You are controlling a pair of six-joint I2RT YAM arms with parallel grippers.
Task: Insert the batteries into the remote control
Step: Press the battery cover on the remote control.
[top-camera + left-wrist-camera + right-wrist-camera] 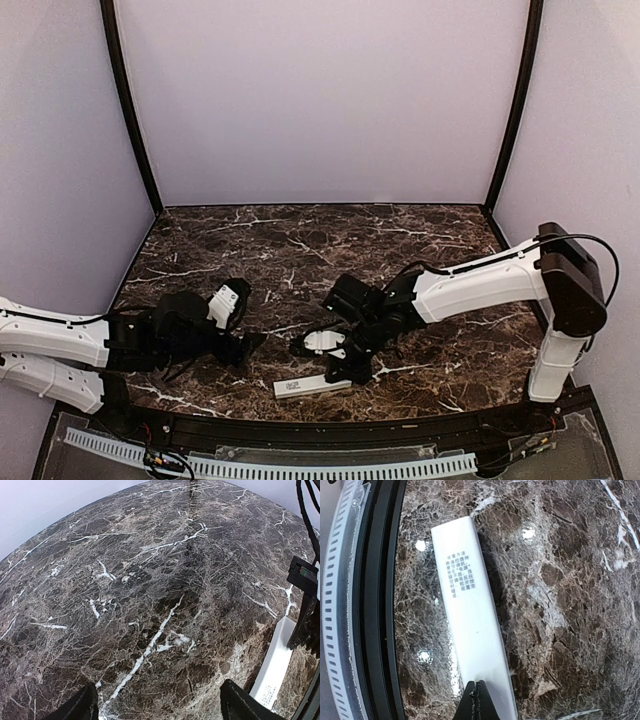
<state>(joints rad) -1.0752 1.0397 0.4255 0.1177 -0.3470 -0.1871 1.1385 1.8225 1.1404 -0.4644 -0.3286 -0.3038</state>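
The remote control [308, 386] is a slim white bar lying flat near the table's front edge, its printed side up. It also shows in the right wrist view [467, 610] and at the right edge of the left wrist view [274, 670]. My right gripper [341, 374] is shut, its fingertips [479, 702] pressed together and resting on the remote's right end. My left gripper [252, 345] is open and empty, low over bare marble [157, 710] to the left of the remote. No batteries are in view. The remote's black section does not show.
A black rail [380, 605] and a white perforated strip [270, 466] run along the table's front edge, close beside the remote. Pale walls with black corner posts [128, 110] close in the back and sides.
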